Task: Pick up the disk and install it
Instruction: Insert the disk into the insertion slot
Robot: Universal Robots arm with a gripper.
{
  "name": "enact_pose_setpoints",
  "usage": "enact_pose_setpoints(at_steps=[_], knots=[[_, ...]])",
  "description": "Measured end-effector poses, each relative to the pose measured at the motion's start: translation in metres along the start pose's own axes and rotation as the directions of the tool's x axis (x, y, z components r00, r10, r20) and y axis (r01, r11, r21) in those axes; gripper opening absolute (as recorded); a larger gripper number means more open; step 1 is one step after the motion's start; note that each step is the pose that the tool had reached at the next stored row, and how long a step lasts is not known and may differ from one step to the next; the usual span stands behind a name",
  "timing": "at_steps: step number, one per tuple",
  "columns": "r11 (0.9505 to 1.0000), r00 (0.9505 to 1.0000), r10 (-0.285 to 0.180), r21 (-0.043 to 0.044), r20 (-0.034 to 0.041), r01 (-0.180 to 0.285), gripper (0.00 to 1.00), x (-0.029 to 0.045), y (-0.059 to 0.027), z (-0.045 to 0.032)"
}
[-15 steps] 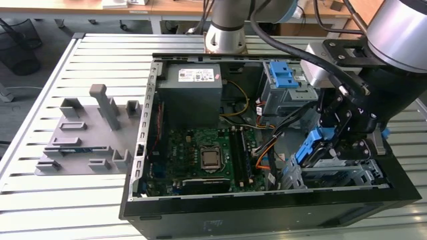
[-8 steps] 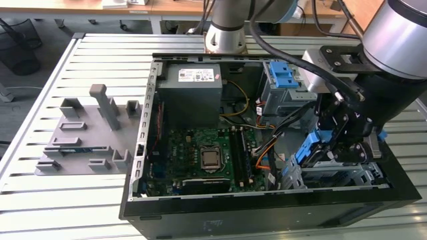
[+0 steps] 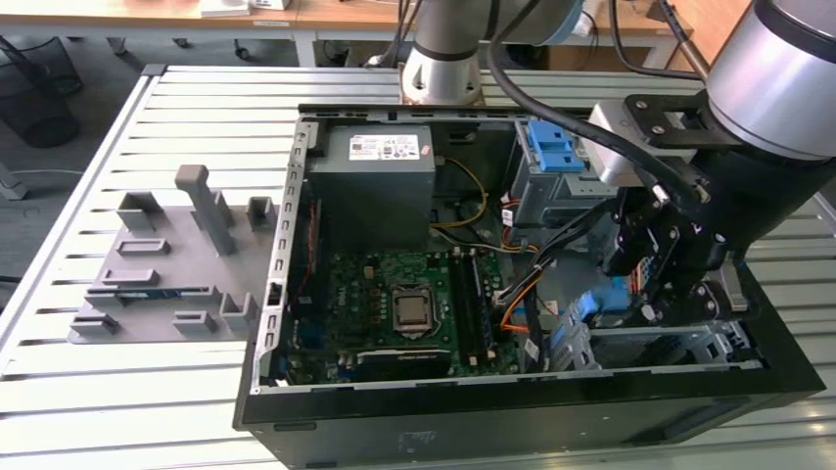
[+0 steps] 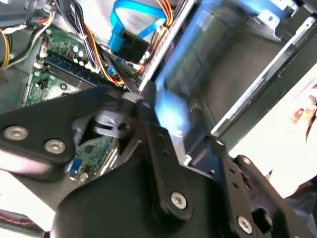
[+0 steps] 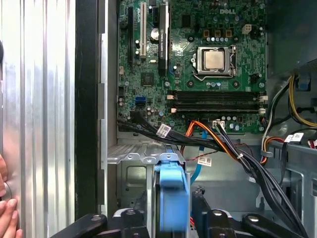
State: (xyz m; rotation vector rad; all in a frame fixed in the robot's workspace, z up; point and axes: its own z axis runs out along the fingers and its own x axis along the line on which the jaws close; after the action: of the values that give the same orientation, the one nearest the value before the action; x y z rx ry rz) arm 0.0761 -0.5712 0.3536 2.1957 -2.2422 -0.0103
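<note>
The open computer case (image 3: 281,294) lies on its side with the panel off. Inside it, a grey power-supply box (image 3: 379,162) sits at the far end. The green motherboard (image 3: 398,304) lies flat on the case floor, with a filled processor socket (image 3: 411,309) in its middle. A grey metal cage with blue latches (image 3: 555,147) stands in the far corner on the exterior view's right. Black, orange and yellow cables (image 5: 218,141) run from the board towards the drive bay (image 5: 143,157).

The disk (image 5: 173,186) is in that near corner, on the exterior view's right. It is on edge at the bay, and the jaws are part open around it, one on each side of its blue carrier.

The case rests on a slatted metal surface (image 3: 196,108). A grey moulded fixture tray (image 3: 157,284) lies beside the case on the exterior view's left. Beyond the surface there are a grey floor, a wooden desk (image 3: 340,12) and a black wire bin (image 3: 33,88).

In the exterior view the arm (image 3: 784,88) covers most of the disk, so a patch of blue (image 3: 614,299) is what shows. In the second wrist view the disk (image 4: 198,54) is a smeared blue and silver streak behind the black linkage. Whether it already touches the bay cannot be told. A person's fingertips (image 5: 6,218) are cut off at the frame edge in the first wrist view.
</note>
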Motion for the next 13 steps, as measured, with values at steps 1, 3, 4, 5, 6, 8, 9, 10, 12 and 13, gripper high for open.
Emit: enact_pose_setpoints(at_steps=[1,3,4,5,6,8,9,10,12,13], knots=[[1.0,1.0,0.0,0.0,0.0,0.0,0.43,0.0,0.0,0.0],[1.0,1.0,0.0,0.0,0.0002,0.0,0.5,0.0,0.0,0.0001],[1.0,1.0,0.0,0.0,0.0001,0.0,0.5,0.0,0.0,0.0001],[1.0,1.0,0.0,0.0,0.0001,0.0,0.5,0.0,0.0,0.0001],[1.0,1.0,0.0,0.0,0.0001,0.0,0.5,0.0,0.0,0.0001],[1.0,1.0,0.0,0.0,0.0001,0.0,0.42,0.0,0.0,0.0002],[1.0,1.0,0.0,0.0,0.0001,0.0,0.42,0.0,0.0,0.0002],[1.0,1.0,0.0,0.0,0.0001,0.0,0.36,0.0,0.0,0.0002],[1.0,1.0,0.0,0.0,0.0001,0.0,0.3,0.0,0.0,0.0002],[1.0,1.0,0.0,0.0,0.0001,0.0,0.24,0.0,0.0,0.0003]])
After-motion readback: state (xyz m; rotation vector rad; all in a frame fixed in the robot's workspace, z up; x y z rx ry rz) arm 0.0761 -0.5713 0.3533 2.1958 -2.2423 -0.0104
